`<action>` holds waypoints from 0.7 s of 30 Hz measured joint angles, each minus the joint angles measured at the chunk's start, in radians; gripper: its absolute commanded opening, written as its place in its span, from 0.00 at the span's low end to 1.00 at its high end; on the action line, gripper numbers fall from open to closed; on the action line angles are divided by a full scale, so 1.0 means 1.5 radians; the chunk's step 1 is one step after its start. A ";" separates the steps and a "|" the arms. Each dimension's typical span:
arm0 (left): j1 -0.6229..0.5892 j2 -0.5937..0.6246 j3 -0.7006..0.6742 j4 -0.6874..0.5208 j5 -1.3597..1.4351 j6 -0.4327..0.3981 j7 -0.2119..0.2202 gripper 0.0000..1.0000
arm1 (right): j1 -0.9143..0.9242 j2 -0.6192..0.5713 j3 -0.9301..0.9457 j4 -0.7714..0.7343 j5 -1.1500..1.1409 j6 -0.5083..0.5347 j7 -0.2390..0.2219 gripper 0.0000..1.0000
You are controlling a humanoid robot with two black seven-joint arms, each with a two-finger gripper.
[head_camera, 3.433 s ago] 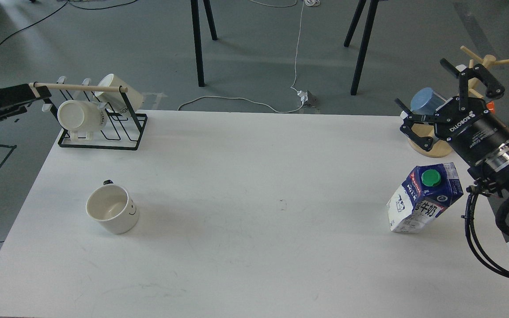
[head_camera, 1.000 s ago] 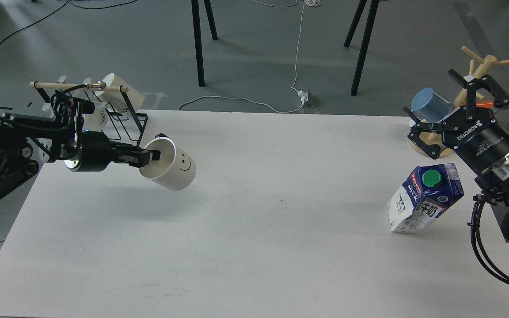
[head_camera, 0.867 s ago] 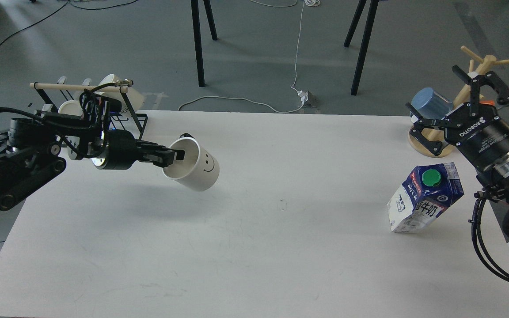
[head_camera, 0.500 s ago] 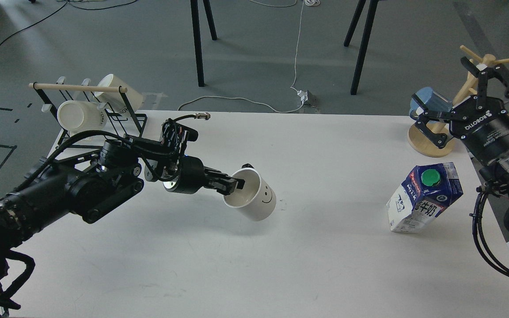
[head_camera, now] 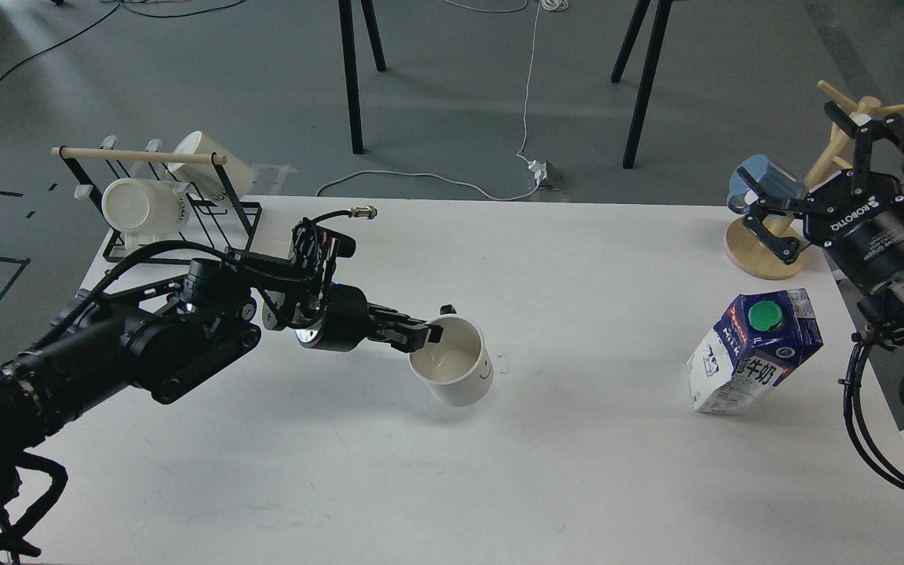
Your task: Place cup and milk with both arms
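Observation:
A white cup (head_camera: 453, 362) with a smiley face sits near the middle of the white table (head_camera: 562, 471), mouth up. My left gripper (head_camera: 423, 336) reaches in from the left and is shut on the cup's rim. Whether the cup rests on the table or hangs just above it I cannot tell. A blue and white milk carton (head_camera: 754, 351) with a green cap stands upright at the right side of the table. My right gripper (head_camera: 832, 184) is open and empty, above and behind the carton near the far right edge.
A black wire rack (head_camera: 177, 212) with two white mugs stands at the far left corner. A wooden mug tree (head_camera: 781, 243) with a blue cup (head_camera: 766, 179) stands at the far right corner, right behind my right gripper. Stand legs and cables lie on the floor beyond.
My left gripper took the cup from the left of the table and carried it right to the middle, turning it mouth up and lowering it. My right gripper drifted slightly right.

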 measured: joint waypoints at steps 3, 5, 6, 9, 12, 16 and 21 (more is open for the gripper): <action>0.006 0.000 0.000 -0.001 -0.001 0.000 0.000 0.23 | -0.001 0.000 -0.001 -0.003 0.000 0.000 0.000 0.98; 0.010 -0.001 -0.001 -0.004 -0.001 0.000 0.000 0.23 | -0.001 0.000 -0.002 -0.003 0.000 0.000 0.000 0.98; 0.012 -0.001 -0.001 -0.006 -0.001 0.000 0.000 0.24 | -0.001 0.000 -0.002 -0.004 0.000 0.000 0.000 0.98; 0.016 -0.001 -0.002 -0.009 -0.001 0.000 0.000 0.40 | -0.001 0.000 -0.002 -0.004 0.000 0.000 0.000 0.98; 0.017 0.005 -0.005 -0.009 -0.005 0.000 0.000 0.65 | -0.001 0.000 -0.002 -0.004 0.000 0.000 0.000 0.98; 0.019 0.018 -0.032 -0.005 -0.058 0.000 0.000 0.83 | -0.001 0.000 -0.002 -0.002 0.002 0.000 0.000 0.98; 0.023 0.074 -0.057 0.000 -0.190 0.000 0.000 0.88 | -0.001 0.000 0.009 0.000 0.016 0.000 0.000 0.98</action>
